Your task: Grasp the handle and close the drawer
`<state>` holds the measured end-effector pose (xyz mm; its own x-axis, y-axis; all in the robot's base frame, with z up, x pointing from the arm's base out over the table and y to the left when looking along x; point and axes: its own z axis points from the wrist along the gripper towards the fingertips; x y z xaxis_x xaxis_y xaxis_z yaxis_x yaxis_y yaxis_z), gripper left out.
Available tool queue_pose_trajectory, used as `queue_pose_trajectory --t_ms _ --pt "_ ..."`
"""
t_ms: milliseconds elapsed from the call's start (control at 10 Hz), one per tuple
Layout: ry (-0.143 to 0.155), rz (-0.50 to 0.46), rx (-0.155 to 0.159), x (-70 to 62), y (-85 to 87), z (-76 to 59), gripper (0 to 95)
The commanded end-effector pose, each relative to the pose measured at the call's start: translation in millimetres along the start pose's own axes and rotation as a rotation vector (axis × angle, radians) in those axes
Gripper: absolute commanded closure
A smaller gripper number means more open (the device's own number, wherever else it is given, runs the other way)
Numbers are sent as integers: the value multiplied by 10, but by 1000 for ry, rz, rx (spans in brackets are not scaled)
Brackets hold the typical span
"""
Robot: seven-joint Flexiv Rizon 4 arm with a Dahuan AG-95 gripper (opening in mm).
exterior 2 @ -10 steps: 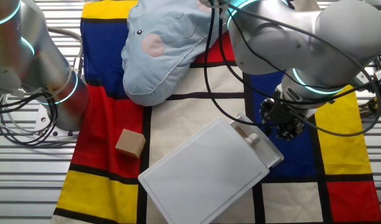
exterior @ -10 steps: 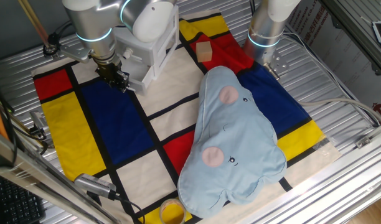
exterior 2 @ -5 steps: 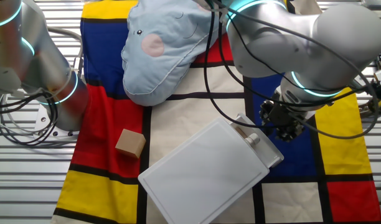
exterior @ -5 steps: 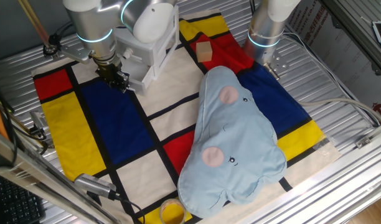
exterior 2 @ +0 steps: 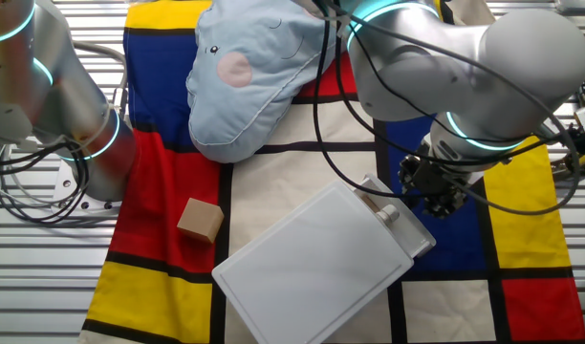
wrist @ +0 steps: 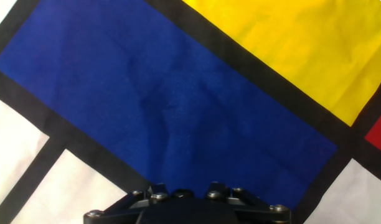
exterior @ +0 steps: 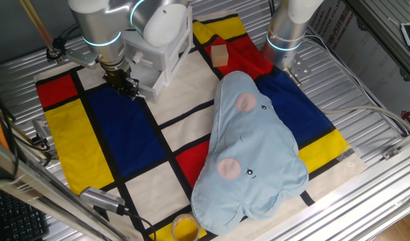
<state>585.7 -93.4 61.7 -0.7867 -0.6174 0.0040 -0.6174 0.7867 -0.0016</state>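
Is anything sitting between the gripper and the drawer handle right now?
Nothing visible does. The gripper hangs over the blue patch of the cloth, just beside the drawer front and its handle. The wooden cube and blue pillow lie on the cabinet's other sides.

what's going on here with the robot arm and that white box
The arm's gripper hovers over the blue patch of the cloth, just beside the front of the drawer in the small white cabinet. It holds nothing and is not on the handle yet. A blue plush pillow and a wooden cube lie nearby.
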Motion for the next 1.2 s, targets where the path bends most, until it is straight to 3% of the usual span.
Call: queue_pose_trajectory --t_ms 100,1200 --pt "-3 2 3 4 2 -1 570" --pt "-8 13 6 45 48 33 570"
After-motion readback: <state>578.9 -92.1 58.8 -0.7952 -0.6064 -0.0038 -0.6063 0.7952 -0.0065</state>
